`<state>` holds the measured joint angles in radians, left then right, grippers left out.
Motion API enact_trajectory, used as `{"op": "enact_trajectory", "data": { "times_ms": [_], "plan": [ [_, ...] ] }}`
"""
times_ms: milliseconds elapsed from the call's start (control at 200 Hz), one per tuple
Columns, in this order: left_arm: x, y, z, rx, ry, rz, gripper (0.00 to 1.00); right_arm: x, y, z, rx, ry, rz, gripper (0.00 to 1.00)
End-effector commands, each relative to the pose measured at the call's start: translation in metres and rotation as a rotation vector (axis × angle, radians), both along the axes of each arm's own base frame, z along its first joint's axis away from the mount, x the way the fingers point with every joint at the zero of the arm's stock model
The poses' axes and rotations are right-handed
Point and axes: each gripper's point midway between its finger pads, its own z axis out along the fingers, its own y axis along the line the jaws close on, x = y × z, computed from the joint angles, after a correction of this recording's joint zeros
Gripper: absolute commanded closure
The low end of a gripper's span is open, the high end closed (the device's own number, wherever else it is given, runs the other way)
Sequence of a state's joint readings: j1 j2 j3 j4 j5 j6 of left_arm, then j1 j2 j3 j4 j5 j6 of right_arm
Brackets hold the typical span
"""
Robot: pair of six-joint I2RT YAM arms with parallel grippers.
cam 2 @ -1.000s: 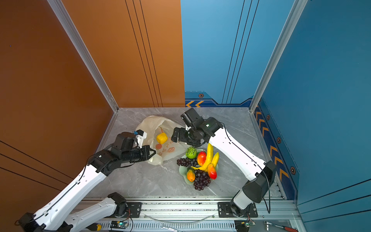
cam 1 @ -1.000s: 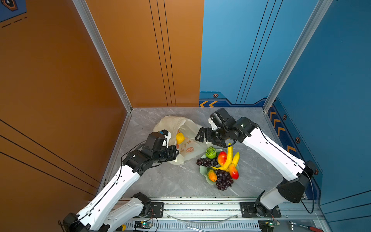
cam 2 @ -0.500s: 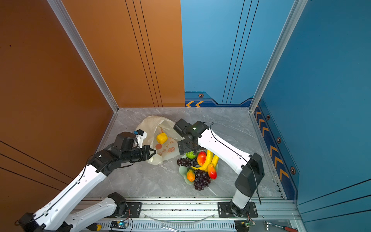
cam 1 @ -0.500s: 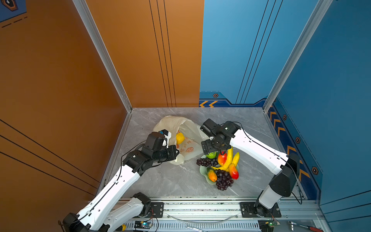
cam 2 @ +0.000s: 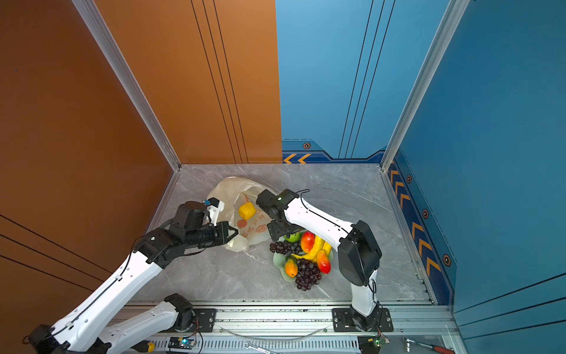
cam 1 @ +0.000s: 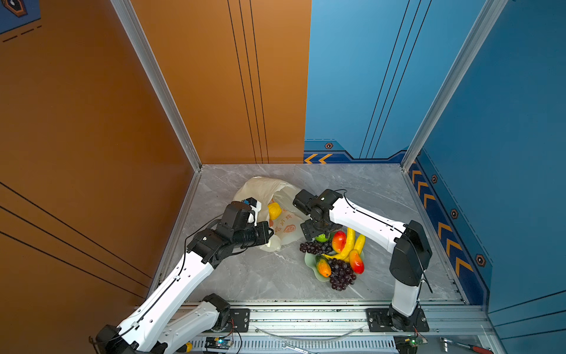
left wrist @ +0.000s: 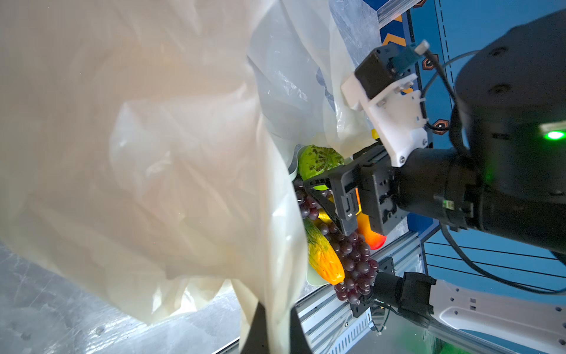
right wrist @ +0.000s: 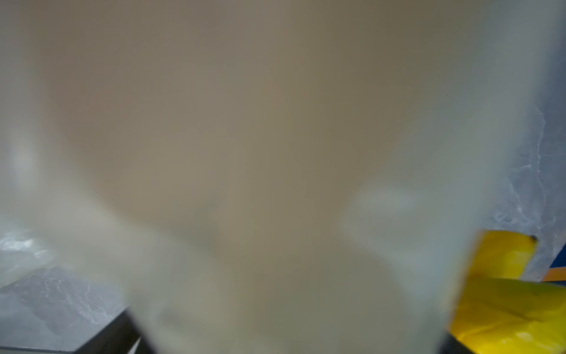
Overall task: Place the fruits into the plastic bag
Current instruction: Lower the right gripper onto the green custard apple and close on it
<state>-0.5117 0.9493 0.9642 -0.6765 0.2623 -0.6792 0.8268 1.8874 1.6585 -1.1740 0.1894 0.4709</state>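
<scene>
Left pincer [left wrist: 275, 328] pinching plastic bag [left wrist: 153, 153], crinkly, translucent

Both top views are bright, evenly lit and sharp, with soft shadows. Just ahead of the right gripper [cam 1: 320, 234], the plastic bag [right wrist: 275, 153] fogs its wrist view into beige blur.

2 white arms [cam 1: 171, 291], black joints [cam 1: 410, 254], black cables [left wrist: 490, 273], green light [left wrist: 555, 135]

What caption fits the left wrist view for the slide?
Seen from the left wrist: left gripper pinches the plastic bag; open right gripper hovers at the bumpy green fruit beside the grapes.
</scene>
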Motion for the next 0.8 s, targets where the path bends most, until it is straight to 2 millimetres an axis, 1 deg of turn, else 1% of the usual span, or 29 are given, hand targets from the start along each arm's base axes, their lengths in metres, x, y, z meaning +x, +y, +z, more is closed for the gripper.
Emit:
{"op": "enact_trajectory", "data": {
  "times_ms": [0, 150, 195, 350, 661, 796],
  "plan": [
    [0.002, -0.001, 0.016, -0.022, -0.032, 0.003, 1.00, 0.009, -0.007, -0.009, -0.034, -0.020, -0.009, 0.07],
    [0.002, 0.000, 0.014, -0.021, -0.026, 0.012, 1.00, 0.017, -0.010, -0.015, -0.030, -0.020, -0.032, 0.11],
    [0.002, -0.001, 0.014, -0.020, -0.025, 0.011, 1.00, 0.018, -0.010, -0.017, -0.025, -0.015, -0.037, 0.14],
    [0.003, -0.001, 0.014, -0.017, -0.026, 0.015, 1.00, 0.021, -0.012, -0.022, -0.029, -0.009, -0.045, 0.17],
    [0.005, -0.003, 0.014, -0.010, -0.023, 0.015, 1.00, 0.017, -0.015, -0.033, -0.041, 0.021, -0.046, 0.17],
    [0.005, -0.003, 0.013, -0.005, -0.022, 0.014, 1.00, 0.016, -0.015, -0.036, -0.036, 0.029, -0.048, 0.24]
  ]
}}
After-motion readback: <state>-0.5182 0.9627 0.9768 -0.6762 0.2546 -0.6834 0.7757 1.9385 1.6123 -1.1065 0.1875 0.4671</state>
